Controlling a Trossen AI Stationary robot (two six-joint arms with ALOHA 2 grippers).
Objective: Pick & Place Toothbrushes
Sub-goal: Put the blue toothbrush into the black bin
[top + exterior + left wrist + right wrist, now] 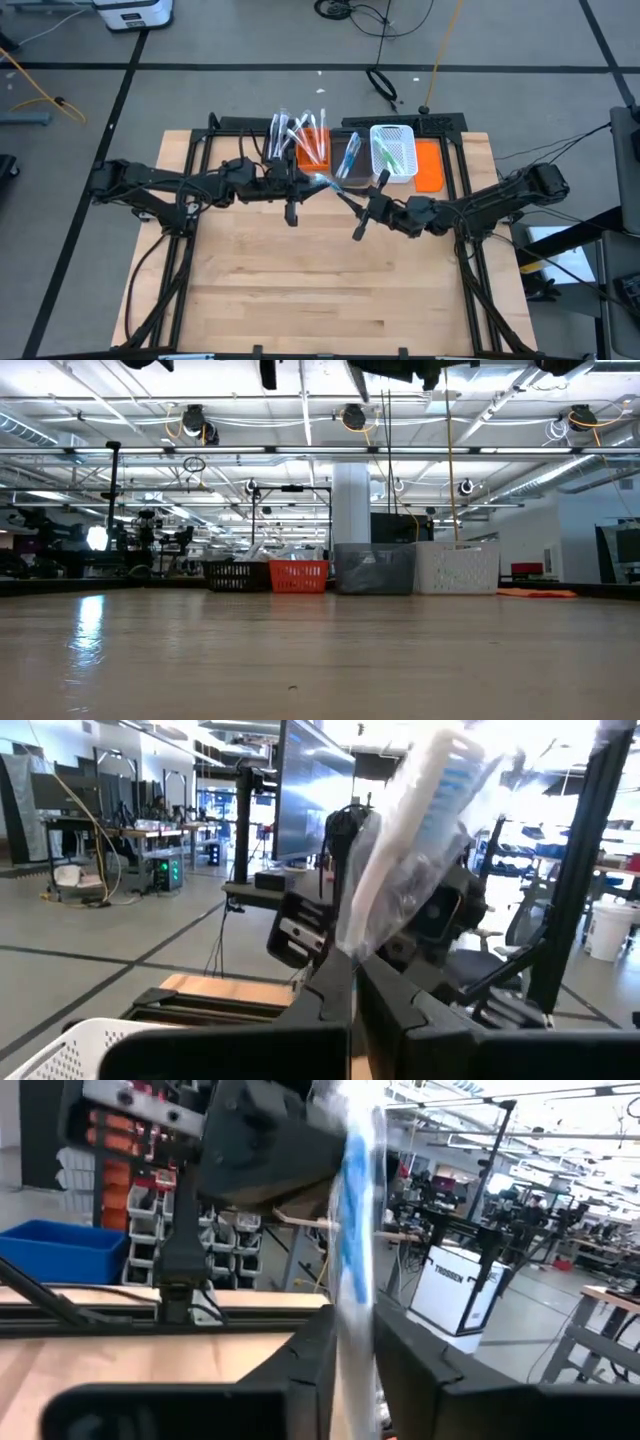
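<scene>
A toothbrush (323,182) with blue on it, in a clear wrapper, hangs in the air between my two grippers, above the table's far middle. My left gripper (305,184) comes from the left and is shut on it (352,990). My right gripper (345,198) comes from the right; its fingers (355,1370) stand a little apart with the wrapper (355,1230) between them. More wrapped toothbrushes (292,130) stick up out of the orange basket (312,150). Others lie in the grey bin (347,157) and the white basket (393,152). My left gripper pinches one end of the toothbrush's wrapper (350,945) between its two fingers, coming about level from the table's left. The wrapped brush rises slanting out of the fingers, clear of the table. My right gripper has the wrapper's other end (352,1330) between its fingers; whether they touch it I cannot tell.
The bins stand in a row along the far edge: black (232,575), orange (298,575), grey (372,568) and white (455,567). An orange flat piece (428,165) lies right of the white basket. The near wooden tabletop (320,290) is bare.
</scene>
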